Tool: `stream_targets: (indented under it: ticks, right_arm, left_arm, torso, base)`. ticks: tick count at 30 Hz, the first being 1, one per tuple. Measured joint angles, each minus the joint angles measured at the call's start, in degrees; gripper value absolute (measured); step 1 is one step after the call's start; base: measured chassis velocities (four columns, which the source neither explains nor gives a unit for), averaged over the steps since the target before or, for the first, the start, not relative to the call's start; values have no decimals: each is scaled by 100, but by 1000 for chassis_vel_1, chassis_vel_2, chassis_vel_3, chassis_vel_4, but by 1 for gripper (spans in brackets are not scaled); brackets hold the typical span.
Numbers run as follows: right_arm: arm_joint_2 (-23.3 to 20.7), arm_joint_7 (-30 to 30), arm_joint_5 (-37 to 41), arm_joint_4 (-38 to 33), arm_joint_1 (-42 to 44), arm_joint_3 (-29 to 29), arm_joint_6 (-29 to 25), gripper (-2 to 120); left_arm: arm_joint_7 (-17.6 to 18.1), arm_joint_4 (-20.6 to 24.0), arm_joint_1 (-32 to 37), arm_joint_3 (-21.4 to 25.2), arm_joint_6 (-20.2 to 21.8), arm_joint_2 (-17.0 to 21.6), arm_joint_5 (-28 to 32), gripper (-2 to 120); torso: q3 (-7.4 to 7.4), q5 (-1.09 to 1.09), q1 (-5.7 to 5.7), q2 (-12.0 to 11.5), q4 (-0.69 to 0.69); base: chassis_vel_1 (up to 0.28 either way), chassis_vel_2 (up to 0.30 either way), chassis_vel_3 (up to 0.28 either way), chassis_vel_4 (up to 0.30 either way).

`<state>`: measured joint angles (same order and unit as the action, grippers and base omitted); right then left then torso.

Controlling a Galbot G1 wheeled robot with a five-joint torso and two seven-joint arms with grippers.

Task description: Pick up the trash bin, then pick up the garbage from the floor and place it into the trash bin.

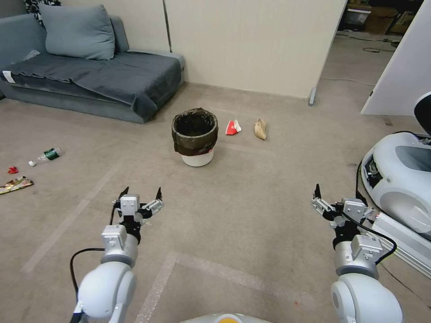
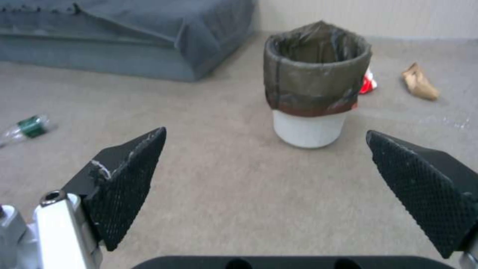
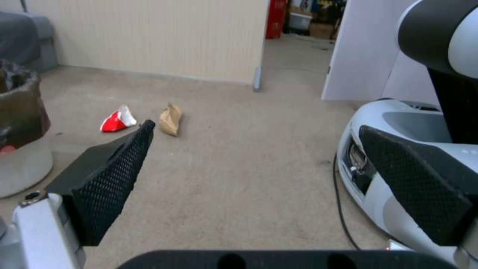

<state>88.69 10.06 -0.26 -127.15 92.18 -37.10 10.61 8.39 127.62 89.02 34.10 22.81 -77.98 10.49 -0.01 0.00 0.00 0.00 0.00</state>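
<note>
The trash bin point(image 1: 195, 137), white with a dark bag over its rim, stands upright on the floor point(image 1: 251, 202) ahead of me, and appears again point(image 2: 313, 82) point(image 3: 20, 123). Just right of it lie a red-and-white crushed cup point(image 1: 232, 128) point(image 2: 367, 83) point(image 3: 118, 119) and a brown paper bag point(image 1: 260, 129) point(image 2: 419, 82) point(image 3: 170, 119). Far left lie a green-labelled bottle point(image 1: 45, 156) point(image 2: 27, 127), a red scrap point(image 1: 12, 170) and a wrapper point(image 1: 14, 184). My left gripper point(image 1: 141, 193) point(image 2: 265, 130) hangs open, short of the bin. My right gripper point(image 1: 337, 197) point(image 3: 255, 125) is open too, holding nothing.
A grey sofa point(image 1: 90, 76) stands at the back left. A beige partition wall point(image 1: 251, 45) runs behind the bin, with a doorway to its right. Another machine's white base point(image 1: 399, 175) point(image 3: 398, 149) and its cable sit close by my right arm. Pale tape lines cross the carpet.
</note>
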Motion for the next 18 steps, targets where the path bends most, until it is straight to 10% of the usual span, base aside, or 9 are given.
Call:
stream_targets:
  ticks: [10, 18]
  right_arm:
    - [-1, -4, -47, 5, 48, -19, 16, 100]
    - [6, 1, -45, 24, 22, -13, 34, 100]
  left_arm:
    - [364, 777, 20, 201, 1320, 436, 627, 100]
    - [337, 783, 20, 218, 1333, 426, 603, 100]
  torso:
    - [0, 0, 0, 0, -1]
    - [0, 0, 0, 0, -1]
  base:
    - [0, 0, 0, 0]
    - [0, 0, 0, 0]
